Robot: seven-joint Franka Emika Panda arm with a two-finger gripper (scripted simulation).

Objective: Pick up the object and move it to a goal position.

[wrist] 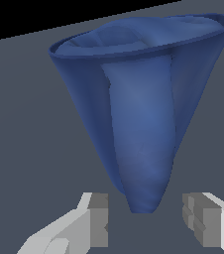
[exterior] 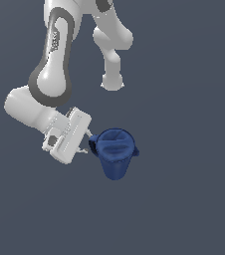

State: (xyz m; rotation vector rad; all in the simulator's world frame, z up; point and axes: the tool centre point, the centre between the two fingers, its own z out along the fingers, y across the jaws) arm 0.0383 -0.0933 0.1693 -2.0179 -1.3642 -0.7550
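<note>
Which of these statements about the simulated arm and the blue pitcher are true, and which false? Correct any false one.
1. The pitcher is dark blue. True.
2. The gripper has its jaws clamped shut on the pitcher. False: the jaws stand apart, with the pitcher's narrow end between them and a gap on each side.
3. The pitcher tapers from a wide rim to a narrow end. True.
4. A second pitcher stands nearby. False: only one shows.

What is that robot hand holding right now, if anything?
Nothing. The end effector is open, its fingers apart beside the blue cup, not gripping it.
</note>
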